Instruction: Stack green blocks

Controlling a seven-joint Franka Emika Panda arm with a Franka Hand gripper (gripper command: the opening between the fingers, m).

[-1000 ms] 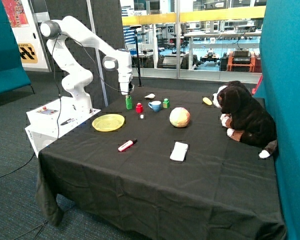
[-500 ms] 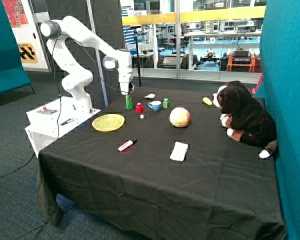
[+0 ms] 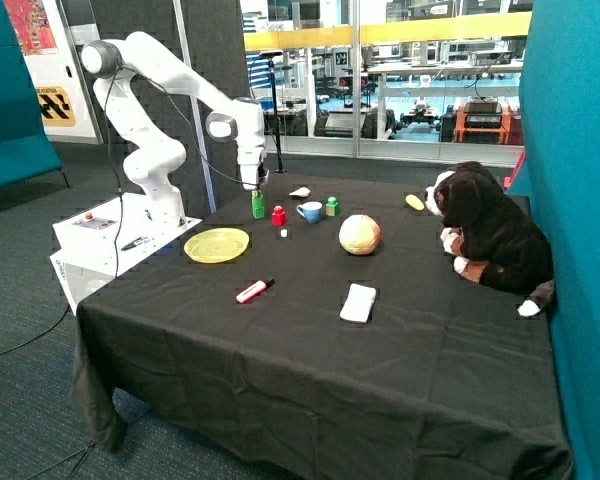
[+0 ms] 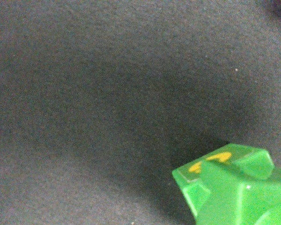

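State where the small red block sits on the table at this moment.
In the outside view, the red block stands on the black tablecloth between the tall green block under the pincer and the blue cup.

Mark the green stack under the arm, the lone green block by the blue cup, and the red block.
green stack (image 3: 257,205): outside view, its front face.
lone green block (image 3: 332,207): outside view, its body.
red block (image 3: 278,216): outside view, its front face.

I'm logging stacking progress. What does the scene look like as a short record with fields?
gripper: above the tall green plastic stack, fingers not visible
stack: green studded blocks, seemingly two high, beside the small red block
loose block: single green block beyond the blue cup
progress: third block not yet stacked
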